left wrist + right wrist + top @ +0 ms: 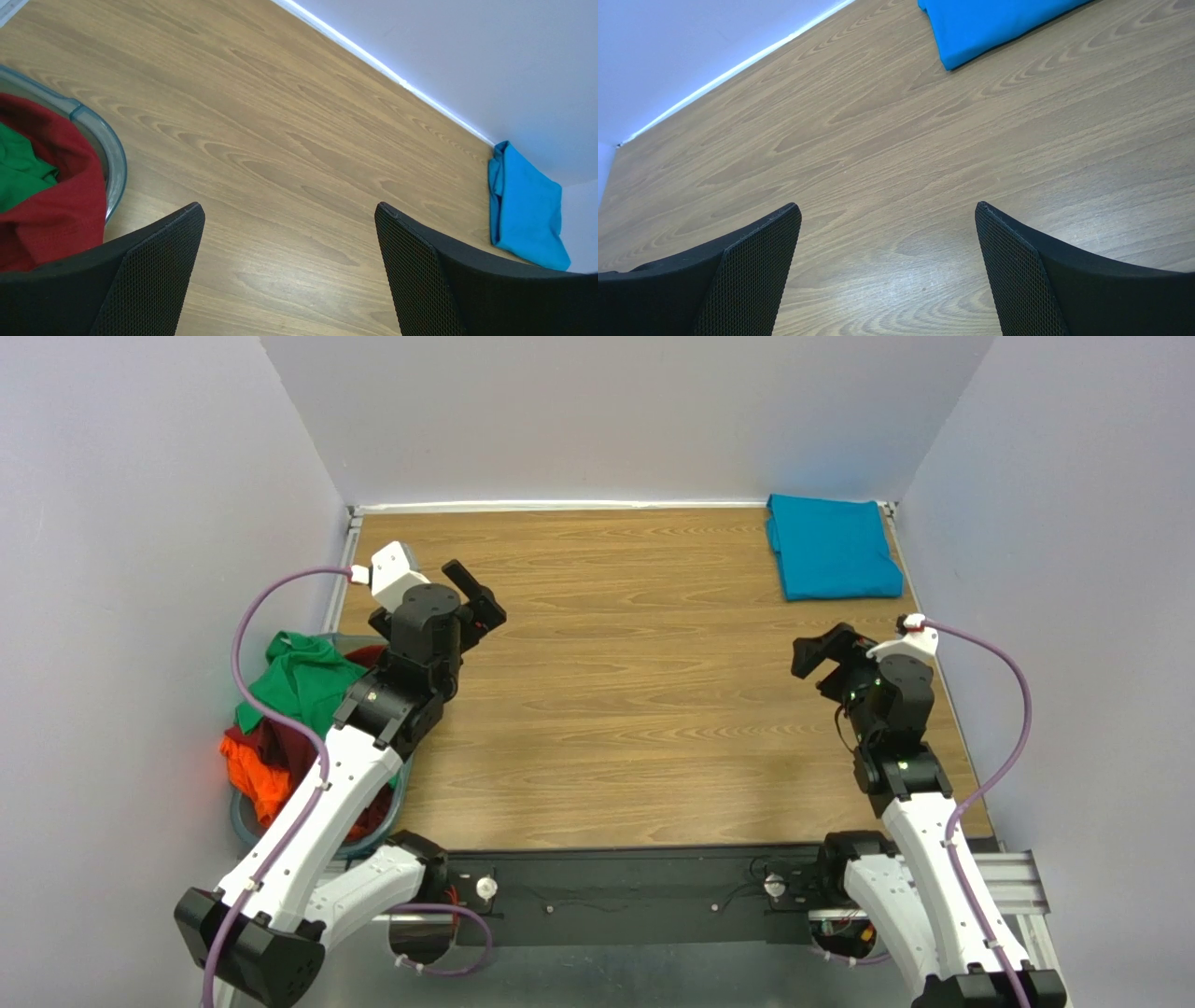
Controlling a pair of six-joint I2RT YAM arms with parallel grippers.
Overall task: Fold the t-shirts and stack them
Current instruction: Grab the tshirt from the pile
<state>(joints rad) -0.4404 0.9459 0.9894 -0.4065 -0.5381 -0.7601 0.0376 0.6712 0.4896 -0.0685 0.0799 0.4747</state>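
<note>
I see a brown wooden table (631, 686) with plain pale walls (617, 406) on three sides. A thin white strip (561, 506) runs along the far edge. A black bar (631, 875) lies along the near edge. The light looks soft and even, maybe from above.

A basket (116, 164) of t-shirts (302, 679) sits left, a folded t-shirt (833, 546) far right.
</note>
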